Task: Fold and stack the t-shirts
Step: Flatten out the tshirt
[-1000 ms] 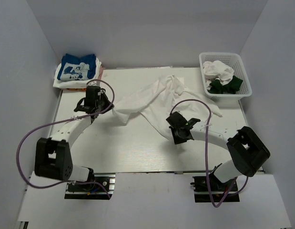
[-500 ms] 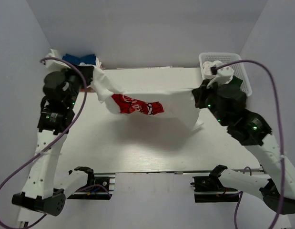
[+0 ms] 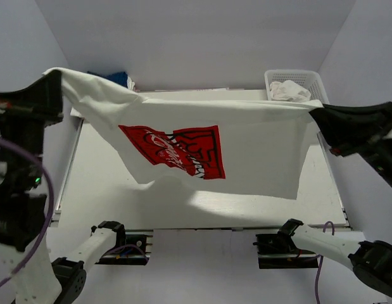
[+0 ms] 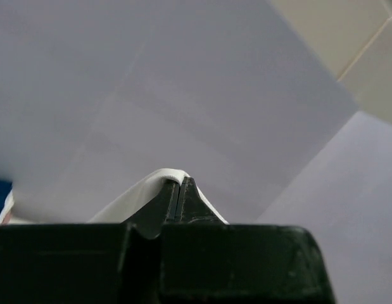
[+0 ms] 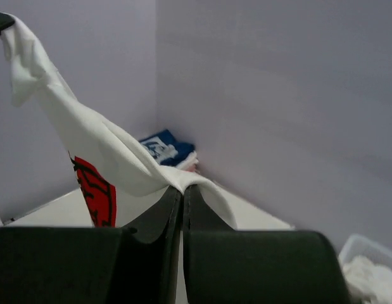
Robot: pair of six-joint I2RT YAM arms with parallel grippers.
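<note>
The big white shirt (image 3: 259, 152) is spread out in the air, pulled wide between the two grippers and hanging like a sheet over the table (image 3: 101, 190). Its top edge runs nearly straight from the raised left corner to the right corner, sagging only a little in the middle. The red logo (image 3: 177, 149) faces the overhead camera, tilted and left of centre. The lower edge hangs uneven, deeper on the right, and throws a shadow on the tabletop; whether it touches the table cannot be told.

The left gripper (image 4: 178, 190) has its jaws pressed together on a fold of the white cloth, which bulges out just beside the tips. The right gripper (image 5: 182, 193) is likewise clamped on the shirt's other corner, the cloth draped over its tips and stretching up and away toward the left arm. Both arms are lifted high and set well apart, at the sides of the overhead view.

Behind the shirt, at the far left corner of the table, a blue shirt (image 5: 159, 147) lies on top of a small folded pile (image 5: 186, 161); from above only a sliver of blue shows past the raised cloth. At the far right corner stands a white basket (image 3: 317, 79) with crumpled white cloth (image 3: 287, 90) inside. Plain pale walls (image 3: 196, 38) close in the workspace.
</note>
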